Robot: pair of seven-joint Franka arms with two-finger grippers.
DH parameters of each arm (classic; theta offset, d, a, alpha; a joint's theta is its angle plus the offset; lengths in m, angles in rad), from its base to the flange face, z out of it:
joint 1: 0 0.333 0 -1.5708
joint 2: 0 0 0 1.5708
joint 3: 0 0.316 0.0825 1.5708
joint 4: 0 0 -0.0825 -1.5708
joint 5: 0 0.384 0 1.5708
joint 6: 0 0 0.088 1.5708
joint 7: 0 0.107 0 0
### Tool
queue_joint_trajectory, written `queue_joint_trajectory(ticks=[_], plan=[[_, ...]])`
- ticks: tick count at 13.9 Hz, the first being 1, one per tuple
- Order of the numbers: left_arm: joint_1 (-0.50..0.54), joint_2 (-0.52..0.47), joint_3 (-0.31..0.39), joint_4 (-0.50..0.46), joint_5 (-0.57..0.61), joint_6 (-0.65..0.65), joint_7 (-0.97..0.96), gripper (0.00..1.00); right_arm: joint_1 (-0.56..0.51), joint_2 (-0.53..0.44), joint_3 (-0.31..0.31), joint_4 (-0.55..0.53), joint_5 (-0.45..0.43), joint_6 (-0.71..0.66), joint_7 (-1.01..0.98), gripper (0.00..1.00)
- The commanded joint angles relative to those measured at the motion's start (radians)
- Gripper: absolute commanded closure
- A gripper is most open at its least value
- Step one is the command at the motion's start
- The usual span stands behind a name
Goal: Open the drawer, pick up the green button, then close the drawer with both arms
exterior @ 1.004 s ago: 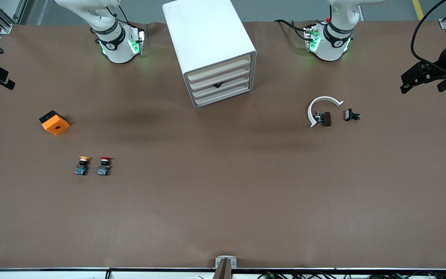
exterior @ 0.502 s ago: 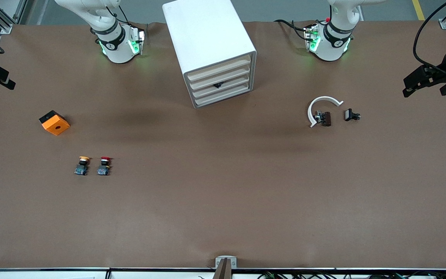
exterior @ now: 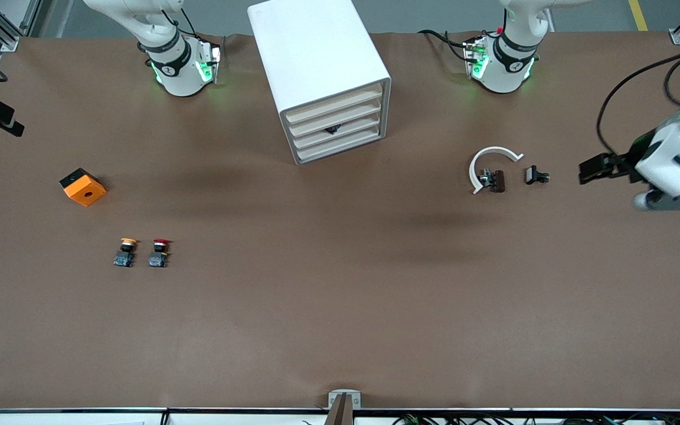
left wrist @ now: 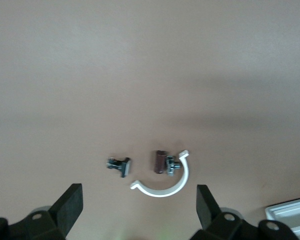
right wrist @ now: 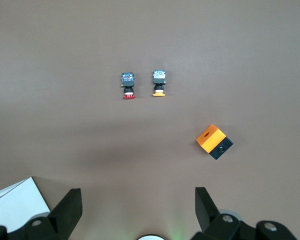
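Reaching stage: cabinet [exterior: 316,71] drawers all shut.
Left gripper [left wrist: 139,212] and right gripper [right wrist: 137,210] (both spread, empty) must next reach a drawer [exterior: 335,127].

Left gripper [exterior: 589,171] open above the table, right gripper [right wrist: 137,207] open, raised

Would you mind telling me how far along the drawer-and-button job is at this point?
Nothing looks done: all four cream-fronted drawers of the white boxy cabinet sit shut, and no green-capped button is visible. The left hand hovers open over the table's left-arm end; the right hand is open too. Opening, taking and closing all remain.
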Motion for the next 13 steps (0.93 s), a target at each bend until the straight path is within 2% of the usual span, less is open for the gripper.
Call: queue_joint_trajectory(ticks=[1,5,10,13], plan=[[-0.007,0.072,-0.002,0.038,-0.075,0.010,-0.116,0.00,0.002,-0.021,0.003,-0.020,-0.029,0.012,-0.004,0.00],[-0.042,0.161,-0.002,0.036,-0.192,0.040,-0.337,0.00,0.003,-0.021,0.003,-0.020,-0.029,0.012,-0.004,0.00],[-0.151,0.290,-0.002,0.049,-0.233,0.043,-0.864,0.00,0.002,-0.015,0.003,0.006,-0.027,0.001,-0.002,0.00],[-0.208,0.331,-0.002,0.049,-0.232,0.042,-1.188,0.00,0.003,-0.013,0.003,0.010,-0.027,0.001,0.004,0.00]])
